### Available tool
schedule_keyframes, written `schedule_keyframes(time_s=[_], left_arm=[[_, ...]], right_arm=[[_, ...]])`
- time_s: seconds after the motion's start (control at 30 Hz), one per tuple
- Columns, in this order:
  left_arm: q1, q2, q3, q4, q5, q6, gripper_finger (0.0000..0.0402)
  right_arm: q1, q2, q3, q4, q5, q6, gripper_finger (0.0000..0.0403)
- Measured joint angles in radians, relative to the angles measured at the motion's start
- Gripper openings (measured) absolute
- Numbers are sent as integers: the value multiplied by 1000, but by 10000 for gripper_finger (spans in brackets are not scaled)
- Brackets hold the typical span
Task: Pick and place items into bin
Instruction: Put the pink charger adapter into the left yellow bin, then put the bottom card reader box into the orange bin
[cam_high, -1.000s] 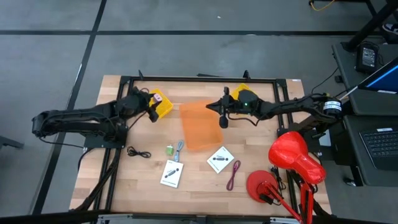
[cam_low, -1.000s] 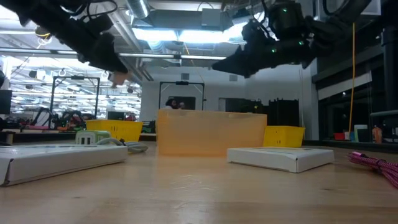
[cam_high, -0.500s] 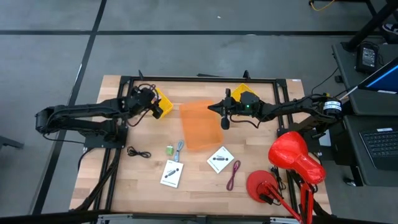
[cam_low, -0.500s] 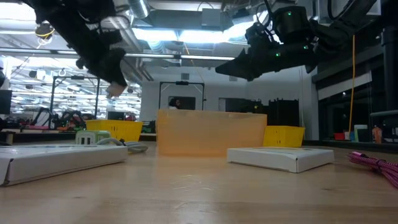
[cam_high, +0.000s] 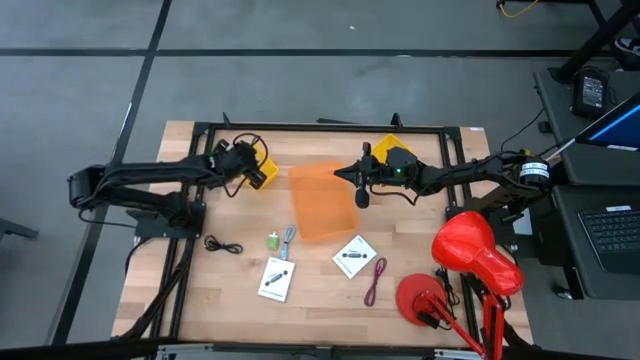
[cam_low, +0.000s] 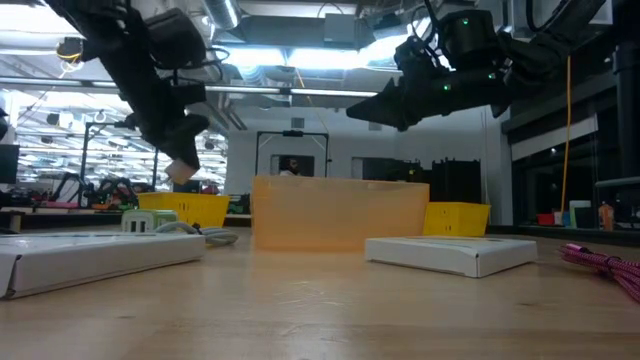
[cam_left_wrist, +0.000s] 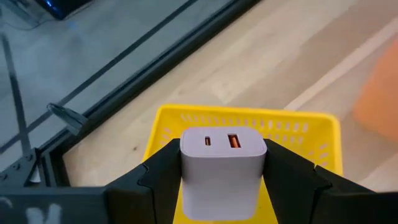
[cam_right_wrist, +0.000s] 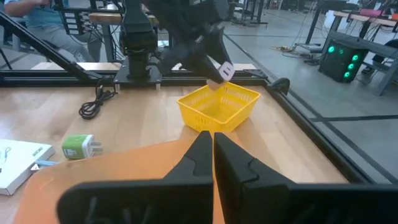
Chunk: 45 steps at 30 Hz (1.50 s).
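Note:
My left gripper (cam_high: 260, 176) is shut on a pale pink-white block (cam_left_wrist: 222, 168) with two ports in its front face. It hangs just above the yellow basket (cam_left_wrist: 249, 124) at the table's far left; the right wrist view shows the block (cam_right_wrist: 225, 70) over that basket (cam_right_wrist: 219, 106). My right gripper (cam_high: 360, 190) is shut and hovers over the right edge of the orange bin (cam_high: 320, 200). On the table lie a green cube (cam_high: 272, 241), a blue-grey tool (cam_high: 289, 240), two white cards (cam_high: 276, 278) (cam_high: 354, 257), a black cord (cam_high: 222, 245) and a dark-red cord (cam_high: 375, 280). My left gripper pinches the block by two opposite sides (cam_left_wrist: 186, 177) between its two fingers. The fingers slant down from the table's left side, and the block's port face points up, toward the wrist camera. The block is lifted clear above the yellow basket.
A second yellow basket (cam_high: 397, 148) sits at the far right, partly under the right arm. A red lamp-like object (cam_high: 475, 250) stands at the near right corner. A black frame (cam_high: 300, 127) runs along the table's far edge.
My left gripper has sunk toward the yellow basket and tipped more steeply downward, carrying the block with it. It has stayed shut on the block.

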Motion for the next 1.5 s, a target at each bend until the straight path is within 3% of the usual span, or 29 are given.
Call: schedule_keyframes(time_s=[0.73, 1.0, 1.5], left_arm=[[74, 167, 0, 107, 123, 112, 187], [74, 177, 0, 105, 122, 116, 230], [72, 120, 0, 108, 117, 144, 192]], right_arm=[[0, 1, 0, -2, -1, -3, 0], [0, 1, 0, -5, 0, -5, 0], [0, 1, 0, -21, 0, -6, 0]])
